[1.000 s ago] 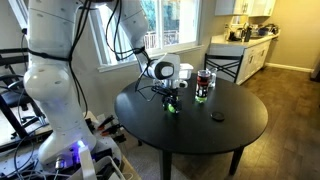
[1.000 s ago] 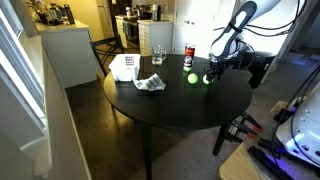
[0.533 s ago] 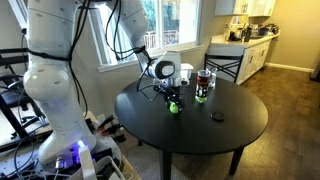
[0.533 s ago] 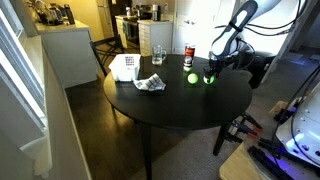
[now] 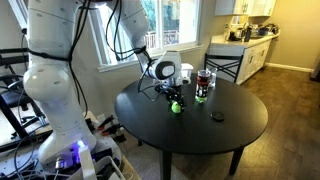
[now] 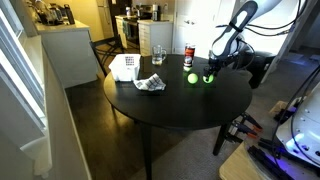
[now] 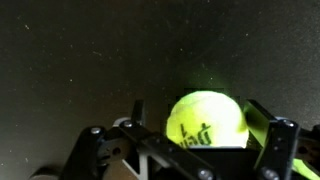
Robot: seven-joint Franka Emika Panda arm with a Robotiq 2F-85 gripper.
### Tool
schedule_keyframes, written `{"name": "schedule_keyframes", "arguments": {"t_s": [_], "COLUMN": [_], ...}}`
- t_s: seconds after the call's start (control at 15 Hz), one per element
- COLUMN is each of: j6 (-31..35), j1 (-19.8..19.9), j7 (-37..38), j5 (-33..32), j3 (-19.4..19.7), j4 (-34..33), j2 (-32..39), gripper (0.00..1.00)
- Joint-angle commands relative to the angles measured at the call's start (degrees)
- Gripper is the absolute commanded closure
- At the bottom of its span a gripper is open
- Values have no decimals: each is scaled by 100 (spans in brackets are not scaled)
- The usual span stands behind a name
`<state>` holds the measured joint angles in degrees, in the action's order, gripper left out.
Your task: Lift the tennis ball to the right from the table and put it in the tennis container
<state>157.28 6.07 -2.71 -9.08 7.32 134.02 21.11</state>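
On the round black table (image 6: 175, 105) lie two yellow-green tennis balls, one (image 6: 192, 77) in the open and one (image 6: 208, 77) under my gripper (image 6: 212, 70). In the wrist view that tennis ball (image 7: 205, 120) fills the gap between my fingers (image 7: 262, 125), and the gripper (image 7: 200, 122) stands open around it, with the ball still on the table. In an exterior view the ball (image 5: 177, 105) shows just below the gripper (image 5: 175, 96). The tennis container (image 6: 189, 54), a clear tube with a dark red label, stands upright just behind the balls (image 5: 203, 85).
A tall white basket (image 6: 124, 68), a crumpled cloth (image 6: 150, 83) and a drinking glass (image 6: 157, 55) sit on the table's far side from the arm. A small dark object (image 5: 216, 117) lies near the container. A chair (image 5: 225, 66) stands beyond the table.
Almost nothing: the gripper has shifted very slightly over the ball, and its jaws remain open.
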Motion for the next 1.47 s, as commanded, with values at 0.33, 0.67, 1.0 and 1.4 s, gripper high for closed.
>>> {"name": "schedule_keyframes", "arguments": {"t_s": [0.33, 0.67, 1.0, 1.4], "j6": [616, 763, 703, 549], "j1": [-59, -47, -36, -111], "j7": [35, -34, -33, 65], "j5": [-61, -14, 17, -29], "j3": [143, 163, 149, 250], "j4": [-104, -155, -166, -49], "j2": [280, 387, 360, -263], "gripper": [0, 27, 56, 58]}}
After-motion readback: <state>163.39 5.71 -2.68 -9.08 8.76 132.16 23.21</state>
